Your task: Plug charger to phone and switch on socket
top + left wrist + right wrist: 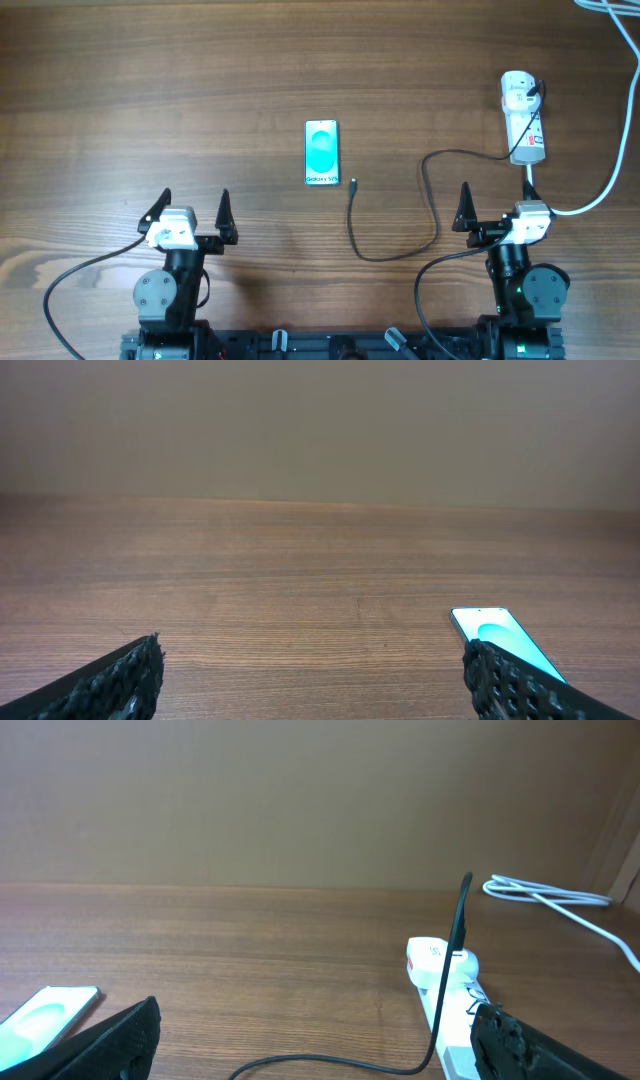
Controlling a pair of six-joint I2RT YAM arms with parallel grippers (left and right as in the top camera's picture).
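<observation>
Overhead: flat teal-screened phone [321,152] at centre; thin black charger cable [392,257], tip just beside its lower right corner; white oblong socket strip [522,130] upper right. Empty: left jaws, right jaws, both apart. Left wrist: phone lower right. Right wrist: cable crosses socket. Best pinch close behind tip.

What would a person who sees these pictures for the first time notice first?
The phone, teal-green screen up, lies flat at the centre. Right of it the thin black charger loops toward the white socket at the far right. The left gripper and right gripper stand open, empty.
</observation>
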